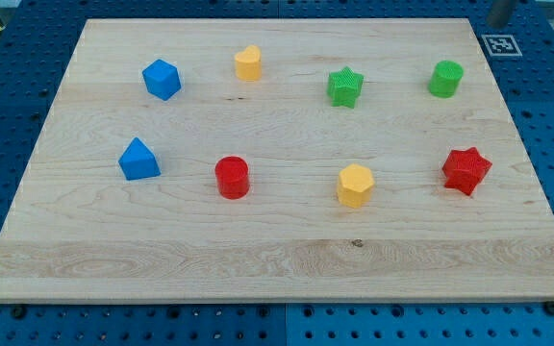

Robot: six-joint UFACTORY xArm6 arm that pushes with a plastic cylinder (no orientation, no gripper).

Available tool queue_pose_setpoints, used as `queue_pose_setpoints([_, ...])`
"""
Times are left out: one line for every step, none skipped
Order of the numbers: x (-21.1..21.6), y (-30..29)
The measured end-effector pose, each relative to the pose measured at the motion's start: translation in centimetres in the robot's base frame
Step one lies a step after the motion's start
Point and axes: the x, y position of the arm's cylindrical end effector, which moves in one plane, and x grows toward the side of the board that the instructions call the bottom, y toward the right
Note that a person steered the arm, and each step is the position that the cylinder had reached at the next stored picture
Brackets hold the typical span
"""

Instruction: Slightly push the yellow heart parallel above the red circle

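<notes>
The yellow heart [248,63] sits near the view's top, left of centre, on the wooden board [277,250]. The red circle [232,178], an upright cylinder, stands below it and a little to the left, with a wide gap between them. A grey rod end shows at the view's top right corner, off the board; I take it for my tip [499,21]. It is far to the right of both blocks and touches nothing.
A blue cube [162,79] lies left of the heart, and a blue triangular block [139,160] left of the red circle. A green star [345,87], green cylinder [445,79], yellow hexagon [355,185] and red star [465,171] stand to the right.
</notes>
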Motion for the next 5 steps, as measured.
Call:
queue_pose_setpoints([1.1, -2.3])
queue_pose_setpoints([3.6, -8.8])
queue_pose_setpoints([5.0, -16.5])
queue_pose_setpoints([5.0, -22.8])
queue_pose_setpoints([5.0, -26.9])
